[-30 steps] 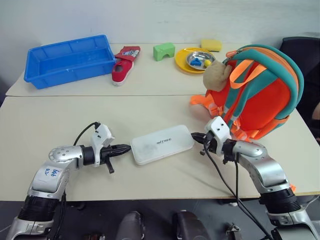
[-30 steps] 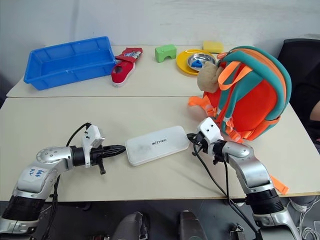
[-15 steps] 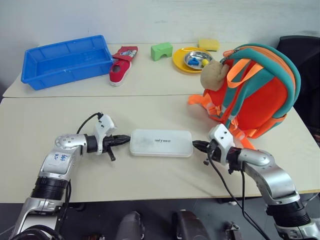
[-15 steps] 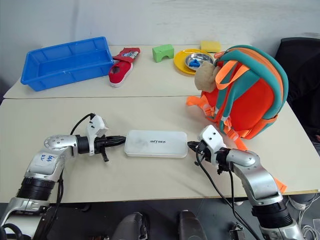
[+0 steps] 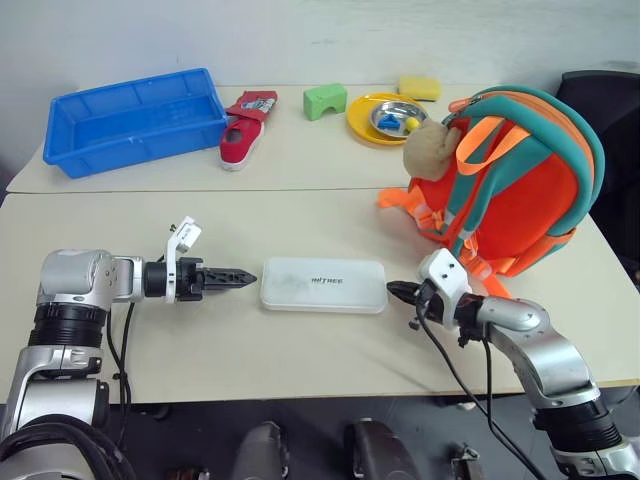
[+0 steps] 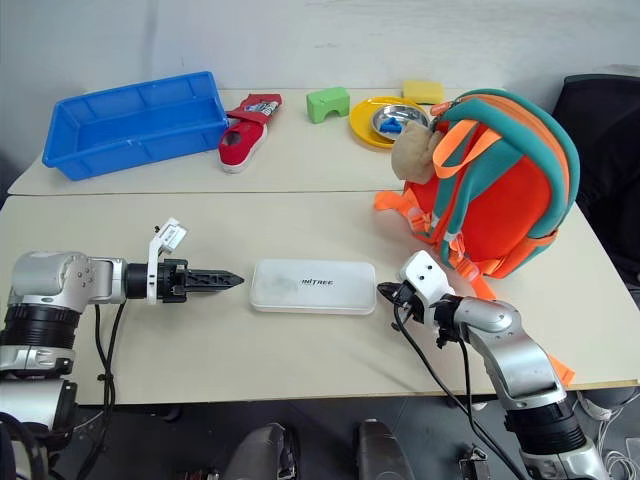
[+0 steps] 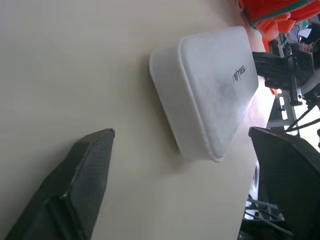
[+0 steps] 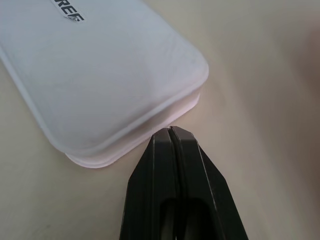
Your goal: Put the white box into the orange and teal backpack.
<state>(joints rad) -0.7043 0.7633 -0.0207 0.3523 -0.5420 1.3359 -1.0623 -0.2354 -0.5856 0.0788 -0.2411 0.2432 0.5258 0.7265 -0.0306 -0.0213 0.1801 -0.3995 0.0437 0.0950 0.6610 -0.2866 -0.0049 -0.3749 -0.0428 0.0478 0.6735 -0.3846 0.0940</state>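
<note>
Bare table (image 5: 300,225) between box (image 5: 323,285), backpack (image 5: 520,190)

the white box (image 5: 323,285) has small dark lettering on its lid, looks like "UNITREE" but it's too tiny to be sure.

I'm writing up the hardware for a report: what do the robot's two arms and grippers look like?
Both arms are silver metal with ribbed black joint sections. A white block sits at each wrist, and black cables loop along the forearms. The left gripper and right gripper each have two pointed black fingers.
</note>
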